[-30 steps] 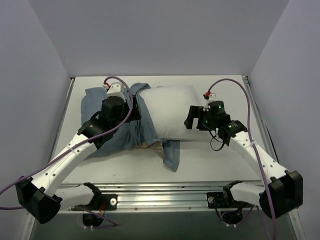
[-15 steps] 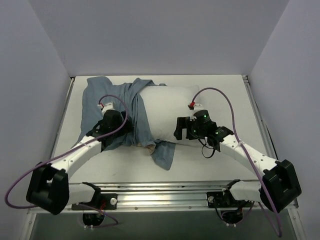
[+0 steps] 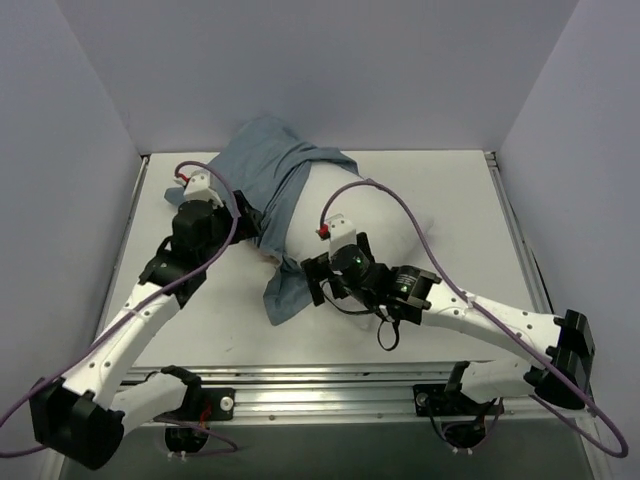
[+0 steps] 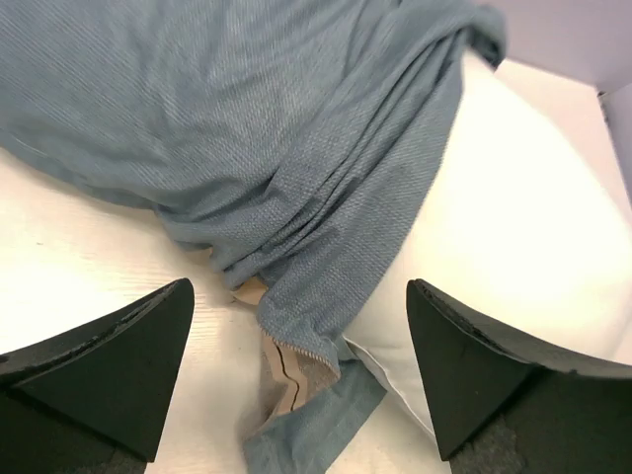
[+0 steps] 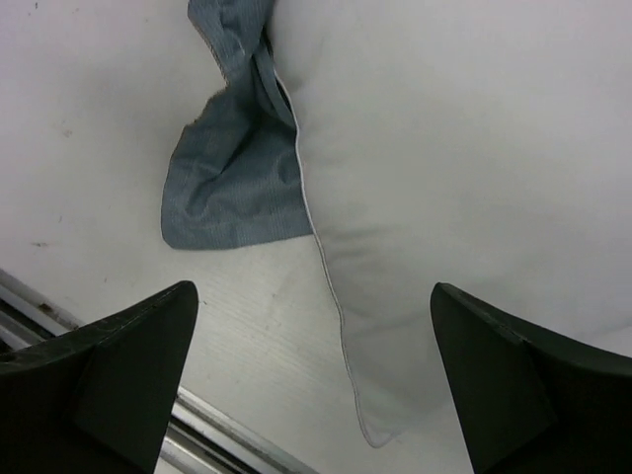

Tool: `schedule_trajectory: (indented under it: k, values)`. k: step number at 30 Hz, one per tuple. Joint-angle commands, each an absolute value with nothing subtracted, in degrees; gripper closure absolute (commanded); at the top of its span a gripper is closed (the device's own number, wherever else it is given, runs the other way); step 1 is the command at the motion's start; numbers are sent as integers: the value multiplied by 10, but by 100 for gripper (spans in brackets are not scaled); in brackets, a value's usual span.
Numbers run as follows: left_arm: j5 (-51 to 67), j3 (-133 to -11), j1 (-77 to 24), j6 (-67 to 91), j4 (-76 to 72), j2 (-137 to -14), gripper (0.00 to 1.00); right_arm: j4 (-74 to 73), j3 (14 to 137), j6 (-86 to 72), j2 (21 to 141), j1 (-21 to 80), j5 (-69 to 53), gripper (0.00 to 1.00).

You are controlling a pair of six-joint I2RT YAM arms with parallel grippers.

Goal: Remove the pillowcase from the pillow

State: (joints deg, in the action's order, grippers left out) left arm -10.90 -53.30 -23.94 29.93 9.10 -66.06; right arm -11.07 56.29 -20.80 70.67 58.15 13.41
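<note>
Cloth is piled up at the far left of the white table [image 3: 230, 325]. It is the blue pillowcase [image 3: 275, 170], all bunched and full of folds. It lies over the left end of the pillow [image 5: 444, 148], and the heap stands tallest at the back. One loose flap of it trails toward the near side and lies flat on the table. In the left wrist view a small tan strip [image 4: 278, 373] peeks out among the folds, low down where the cloth meets the pillow.

The pillow is plain white and plump. Most of it is bare. It lies just to the right of the heap, in the far middle of the table. It is hard to pick out from above because the table is white too. In the right wrist view its near edge has a thin seam that runs down to a pointed corner.

The left claw [image 4: 296, 296] hangs over the place where cloth and pillow meet. Its two fingers are spread wide and grip nothing. The right claw [image 5: 314, 291] hangs over the near edge of the pillow, with the loose blue flap just to one side. Its fingers are spread wide too, with nothing between them. I cannot tell if either claw touches the cloth or the pillow.
</note>
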Motion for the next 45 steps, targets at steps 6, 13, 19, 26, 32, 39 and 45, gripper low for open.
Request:
schedule_trajectory:
  k: [6, 13, 19, 26, 32, 39, 45]
  values:
    - [-168, -559, -227, 234, 293, -507, 5, -213, 712, -81, 884, 661, 443, 0]
    - [-214, -506, -221, 230, 319, -433, 6, -214, 744, 1, 1007, 679, 540, 0]
    - [-221, -500, -220, 229, 325, -423, 6, -179, 729, 46, 1063, 679, 555, 0]
    - [-227, -500, -214, 235, 334, -417, 6, -161, 740, 37, 1136, 669, 619, 0]
    - [-228, -494, -207, 240, 323, -396, 5, -118, 732, 53, 1135, 658, 662, 51]
    - [-191, -491, -204, 229, 302, -378, 5, -85, 758, 91, 1070, 652, 593, 100]
    - [-129, -494, -204, 204, 275, -366, 5, -114, 839, 61, 971, 640, 466, 100]
